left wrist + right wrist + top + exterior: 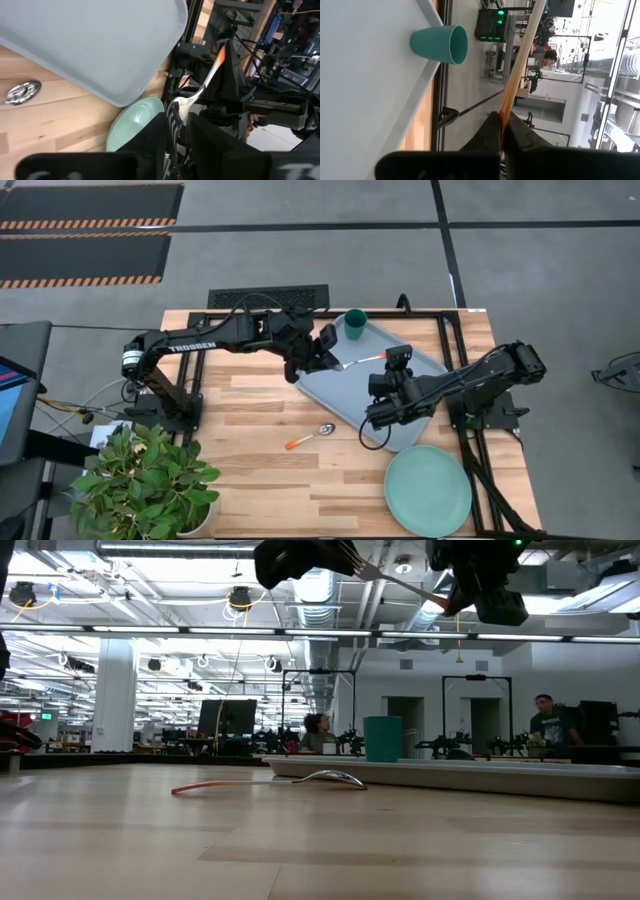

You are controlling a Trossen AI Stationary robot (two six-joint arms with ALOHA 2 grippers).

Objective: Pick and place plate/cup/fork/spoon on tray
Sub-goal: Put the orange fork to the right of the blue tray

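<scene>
The fork [362,361] hangs in the air above the tray [340,390], held by my right gripper. My left gripper [331,360] is closing on its silver tine end and my right gripper [391,364] is shut on its orange handle. The dark green cup [354,325] stands upright on the tray's far corner. The spoon [311,435] lies flat on the wooden table near the tray's near-left edge. The mint-green plate [428,490] lies on the table at the near right. My left gripper is closing on the fork's silver tine end [176,111] with its two fingers, coming from the table's left. The fork is lifted clear of the tray and runs away from the fingers toward my right gripper. My right gripper pinches the fork's orange handle [505,113] between its two fingers, coming from the table's right, the fingers lying along the handle. The fork is clear of the tray, and its handle runs on from the fingers toward my left gripper.
A potted plant [145,480] stands at the table's near left corner. Bare wood lies between the plant and the spoon. In the low view people [545,720] show in the room beyond the table.
</scene>
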